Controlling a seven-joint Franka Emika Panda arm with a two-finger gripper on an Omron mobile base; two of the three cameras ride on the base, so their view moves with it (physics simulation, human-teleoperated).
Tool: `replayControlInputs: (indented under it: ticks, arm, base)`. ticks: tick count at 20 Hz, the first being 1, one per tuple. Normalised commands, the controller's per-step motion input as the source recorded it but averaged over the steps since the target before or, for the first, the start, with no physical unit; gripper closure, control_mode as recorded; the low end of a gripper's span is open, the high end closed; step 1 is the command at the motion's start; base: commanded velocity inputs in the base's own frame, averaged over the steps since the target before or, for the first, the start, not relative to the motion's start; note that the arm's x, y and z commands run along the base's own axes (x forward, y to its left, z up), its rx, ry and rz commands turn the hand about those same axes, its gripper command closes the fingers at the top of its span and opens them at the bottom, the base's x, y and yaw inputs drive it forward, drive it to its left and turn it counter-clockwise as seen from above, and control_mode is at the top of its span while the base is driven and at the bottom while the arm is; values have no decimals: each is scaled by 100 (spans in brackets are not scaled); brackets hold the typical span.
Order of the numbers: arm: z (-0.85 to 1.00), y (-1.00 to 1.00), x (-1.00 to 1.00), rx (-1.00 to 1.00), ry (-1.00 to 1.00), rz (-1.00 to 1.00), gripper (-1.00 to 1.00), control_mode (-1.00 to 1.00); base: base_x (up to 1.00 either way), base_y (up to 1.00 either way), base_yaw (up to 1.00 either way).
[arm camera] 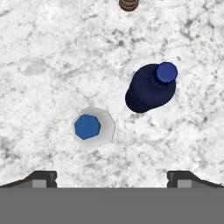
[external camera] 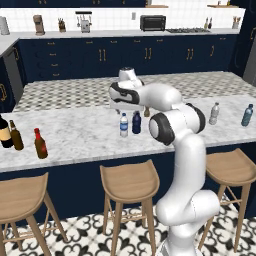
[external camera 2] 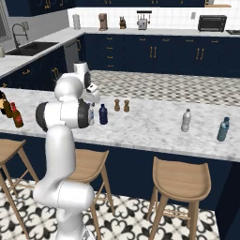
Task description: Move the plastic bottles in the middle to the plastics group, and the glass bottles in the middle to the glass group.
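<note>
Hand [arm camera: 112, 177] open, directly above water bottle [arm camera: 93, 127] and navy bottle [arm camera: 151, 87].

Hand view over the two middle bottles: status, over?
Gripper open, hovering above the counter, holding nothing. Clear water bottle and navy bottle upright, side by side, untouched. Reddish-brown bottle already beside the glass group. Nothing obstructing.

Navy bottle [arm camera: 151, 87], blue-capped clear bottle [arm camera: 92, 127], white-grey marbled counter [arm camera: 43, 65]
</note>
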Motion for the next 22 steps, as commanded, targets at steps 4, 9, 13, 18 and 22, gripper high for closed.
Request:
replayControlInputs:
  ticks: [4, 9, 13, 18, 22]
  arm:
    - [-5, -5, -14, 8, -23, 11, -100, -100]
    - [0, 0, 0, 1, -6, 22, -100, -100]
    - [-20, 0, 1, -1, 4, 18, -100, -100]
    - [-19, 1, 19, 0, 0, 14, -100, -100]
    - [-8, 4, 18, -3, 1, 13, -100, -100]
  base:
    - [0, 0, 0]
    - [0, 0, 0]
    - [0, 0, 0]
    - [0, 0, 0]
    - [0, 0, 0]
